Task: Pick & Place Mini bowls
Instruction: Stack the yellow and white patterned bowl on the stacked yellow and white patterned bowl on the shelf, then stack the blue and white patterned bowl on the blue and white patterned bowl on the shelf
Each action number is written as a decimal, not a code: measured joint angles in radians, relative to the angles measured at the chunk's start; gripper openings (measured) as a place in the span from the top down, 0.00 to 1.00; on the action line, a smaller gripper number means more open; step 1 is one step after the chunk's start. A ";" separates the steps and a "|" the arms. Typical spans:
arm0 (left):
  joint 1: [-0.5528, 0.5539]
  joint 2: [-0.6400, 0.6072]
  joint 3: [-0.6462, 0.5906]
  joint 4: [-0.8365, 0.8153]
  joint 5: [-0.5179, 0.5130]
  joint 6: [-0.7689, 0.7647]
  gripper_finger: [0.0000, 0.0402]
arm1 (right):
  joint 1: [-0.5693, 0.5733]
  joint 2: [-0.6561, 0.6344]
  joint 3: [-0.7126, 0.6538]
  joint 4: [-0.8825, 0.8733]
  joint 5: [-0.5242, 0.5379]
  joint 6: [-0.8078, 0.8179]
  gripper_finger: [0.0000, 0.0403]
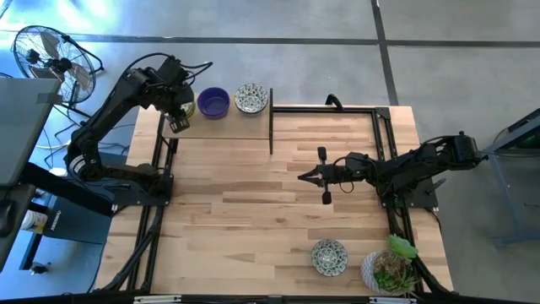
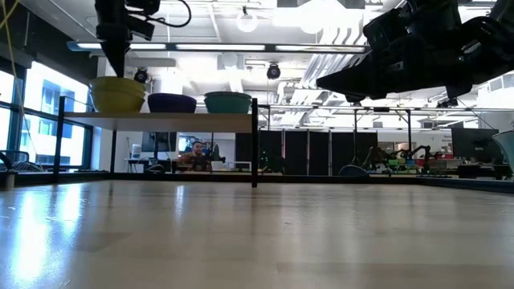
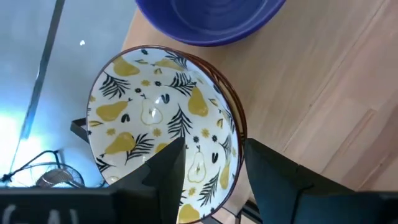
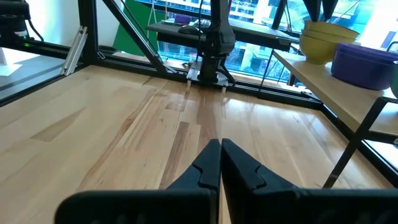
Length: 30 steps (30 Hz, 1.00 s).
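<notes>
Three bowls sit on the shelf (image 1: 221, 128) at upper left; the floral bowl (image 1: 328, 256) (lower right) remains. The left gripper (image 3: 211, 171) straddles the pear bowl (image 3: 158, 118) rim with jaws apart; the right gripper (image 4: 220, 163) is closed, empty.

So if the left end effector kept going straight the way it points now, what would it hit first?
The pear-patterned bowl on the shelf: the left end effector points down with its open fingers straddling that bowl's rim, though depth is unclear.

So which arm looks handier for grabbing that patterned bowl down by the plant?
Probably the right: its shut right gripper hangs mid-table, nearer the patterned bowl. The left gripper is over the far shelf.
</notes>
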State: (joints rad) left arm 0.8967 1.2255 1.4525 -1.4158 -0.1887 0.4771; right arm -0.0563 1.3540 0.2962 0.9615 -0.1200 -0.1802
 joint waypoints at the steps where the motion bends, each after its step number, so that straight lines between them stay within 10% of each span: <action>1: 0.000 0.000 -0.002 0.003 0.000 0.008 0.60 | 0.000 0.000 0.000 0.000 0.000 0.000 1.00; 18: 0.000 0.000 -0.080 0.055 0.019 0.043 0.98 | 0.000 0.000 0.000 0.000 -0.003 0.000 1.00; 30: 0.000 0.000 -0.080 0.050 0.039 0.043 0.77 | 0.000 0.000 0.000 0.000 -0.003 0.000 1.00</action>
State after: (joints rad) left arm 0.8965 1.2259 1.3727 -1.3656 -0.1501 0.5204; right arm -0.0566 1.3540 0.2962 0.9617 -0.1232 -0.1804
